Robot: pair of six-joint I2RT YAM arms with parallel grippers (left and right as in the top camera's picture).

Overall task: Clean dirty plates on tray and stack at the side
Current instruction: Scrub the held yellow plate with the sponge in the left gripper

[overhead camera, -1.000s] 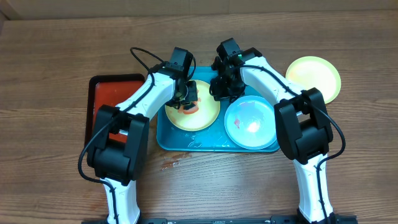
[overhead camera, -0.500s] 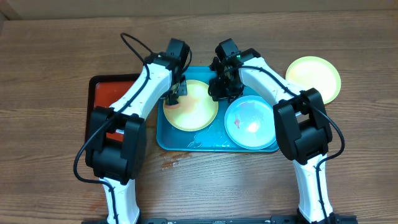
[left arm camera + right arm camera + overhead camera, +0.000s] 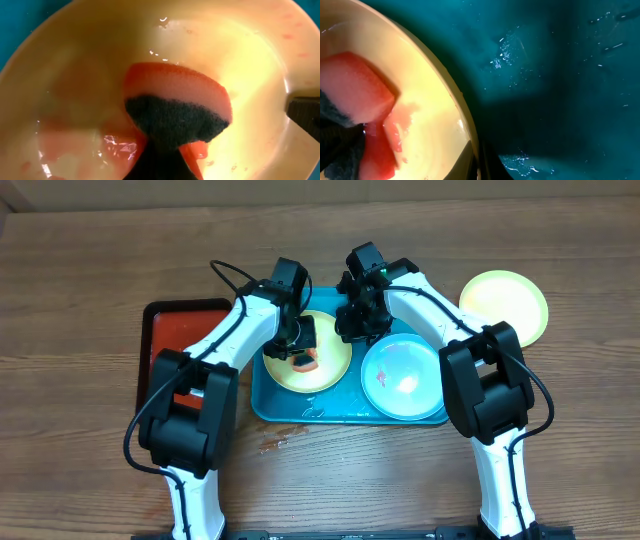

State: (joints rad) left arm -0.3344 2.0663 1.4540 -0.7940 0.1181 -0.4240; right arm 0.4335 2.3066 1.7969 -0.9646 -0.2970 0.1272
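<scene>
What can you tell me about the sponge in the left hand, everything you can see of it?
The sponge is a small two-layer pad: soft orange-red foam backed by a dark, coarse scouring layer. It looks wet. The left hand pinches it, so it bulges into a rounded, squeezed shape. It sits inside the yellow-green plate on the left of the blue tray, apparently pressed against the plate's wet, glossy surface, with a pinkish smear beside it.

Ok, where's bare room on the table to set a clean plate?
Bare table: in front of the blue tray; far right, below the lone yellow plate; far left, beside the red tray. The blue tray is crowded: second yellow plate, pale plate, sponge.
</scene>
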